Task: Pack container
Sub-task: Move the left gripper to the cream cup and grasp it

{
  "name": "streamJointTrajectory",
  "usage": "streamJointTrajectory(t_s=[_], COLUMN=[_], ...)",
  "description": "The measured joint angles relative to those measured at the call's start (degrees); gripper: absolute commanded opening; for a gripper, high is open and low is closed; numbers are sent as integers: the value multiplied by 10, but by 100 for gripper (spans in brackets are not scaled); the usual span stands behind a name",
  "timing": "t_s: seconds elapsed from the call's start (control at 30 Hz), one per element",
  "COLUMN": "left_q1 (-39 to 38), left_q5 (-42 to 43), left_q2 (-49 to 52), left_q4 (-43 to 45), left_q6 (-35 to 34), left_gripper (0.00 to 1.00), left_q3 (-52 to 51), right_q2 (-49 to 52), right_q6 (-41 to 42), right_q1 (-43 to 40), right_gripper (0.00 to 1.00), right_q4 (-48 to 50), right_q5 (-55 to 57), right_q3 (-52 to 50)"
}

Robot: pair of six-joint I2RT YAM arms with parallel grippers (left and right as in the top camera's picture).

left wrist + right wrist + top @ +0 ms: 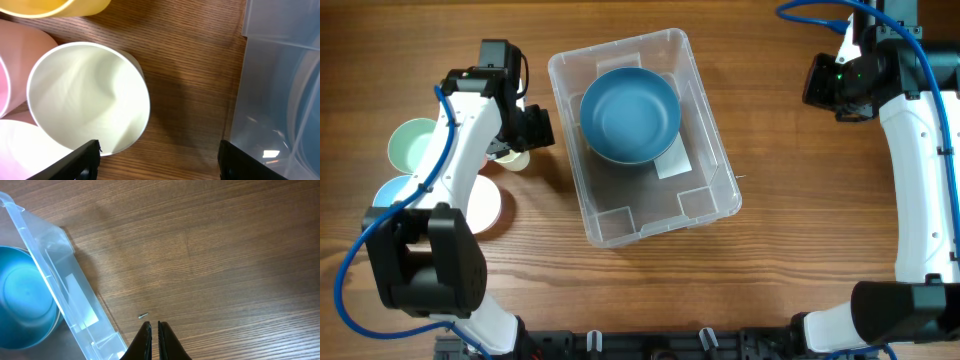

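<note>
The large clear plastic rectangular container [660, 205] is sitting at the middle of the wooden table [790, 200], slightly turned, with a round blue bowl [630, 113] lying inside its far half. A white label is showing through the base beside the bowl.

The left gripper [159, 155] is hovering low over the table just left of the container, its jaws standing wide apart and gripping nothing. A white round cup [87, 97] is standing upright directly beneath it, nearer one finger [85, 157]. A yellow cup [65, 6] and a pink vessel [20, 55] are crowding close to the white cup.

The right gripper [154, 340] is hanging over bare wood well to the right of the container, its fingers pressed almost together and holding nothing. A small metal screw [143, 315] is lying on the table just ahead of the fingertips.
</note>
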Motion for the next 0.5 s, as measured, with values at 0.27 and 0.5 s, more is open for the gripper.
streamJointTrajectory(t_s=[0.27,0.5], left_q1=[1,1], left_q5=[-2,-2], left_q2=[1,40], left_q4=[42,70], left_q6=[-3,-6], left_gripper=[70,30], left_q3=[-19,-29], right_q2=[0,0], right_q6=[0,0], right_q1=[0,0], right_gripper=[6,7], right_q4=[0,1], right_q5=[0,0], right_q3=[0,0])
